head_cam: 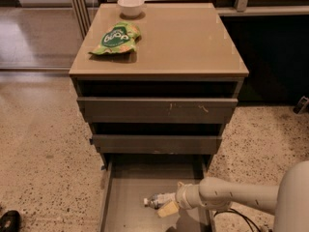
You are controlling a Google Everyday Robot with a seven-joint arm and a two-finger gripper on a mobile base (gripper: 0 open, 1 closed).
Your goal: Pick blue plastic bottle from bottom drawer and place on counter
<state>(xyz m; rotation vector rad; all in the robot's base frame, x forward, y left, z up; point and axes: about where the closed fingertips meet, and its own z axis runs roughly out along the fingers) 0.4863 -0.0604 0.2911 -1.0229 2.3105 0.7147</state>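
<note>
The blue plastic bottle [154,200] lies on its side on the floor of the bottom drawer [128,192], which is pulled out; its white cap points left. My gripper [167,205] reaches in from the right, low in the drawer, and is at the bottle's right end, covering part of it. The arm [231,197] runs off to the lower right. The counter [188,37] is the tan top of the cabinet, well above the gripper.
A green snack bag [116,37] and a white bowl [131,5] sit on the counter's left and back-left. The two upper drawers [157,110] stand slightly open above the bottom one. Speckled floor surrounds the cabinet; a dark wall is at right.
</note>
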